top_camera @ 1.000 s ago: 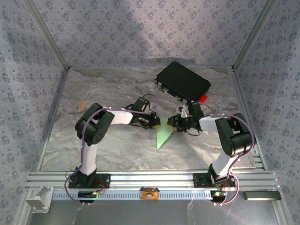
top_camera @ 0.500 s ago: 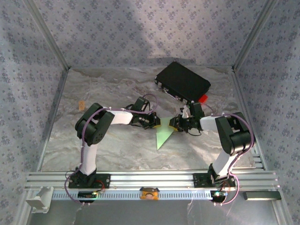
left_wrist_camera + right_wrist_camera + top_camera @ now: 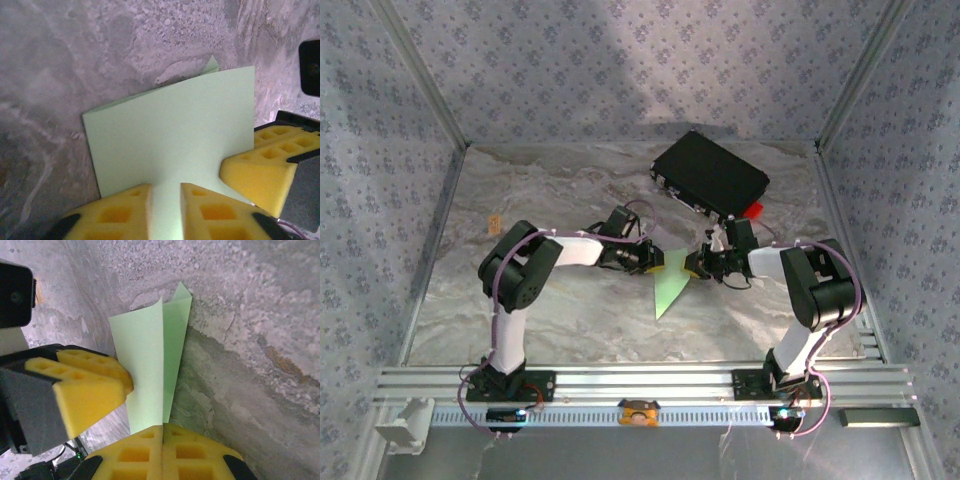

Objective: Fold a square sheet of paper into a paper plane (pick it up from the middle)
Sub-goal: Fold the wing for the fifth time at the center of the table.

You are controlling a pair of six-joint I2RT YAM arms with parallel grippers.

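Note:
The square sheet of paper is folded into a slim pale green paper plane (image 3: 670, 287) that stands tilted on the table, its point toward the near edge. My right gripper (image 3: 697, 266) holds its wide end from the right. In the right wrist view the yellow pads (image 3: 190, 452) of the right gripper (image 3: 162, 430) meet, with the paper plane (image 3: 150, 365) pinched between them. My left gripper (image 3: 656, 262) sits at the plane's left side. In the left wrist view a gap shows between the left gripper's (image 3: 165, 189) pads, and the paper plane (image 3: 170, 130) runs through that gap.
A black rectangular case (image 3: 710, 172) lies at the back right, with a small red tab (image 3: 753, 210) at its near corner. A small orange piece (image 3: 494, 222) lies at the left of the marbled table (image 3: 570, 320). Patterned walls enclose the table.
The right gripper's jaws have closed onto the paper. The left gripper's jaws, shut before, have parted a little. Both arms stay close together around the paper.

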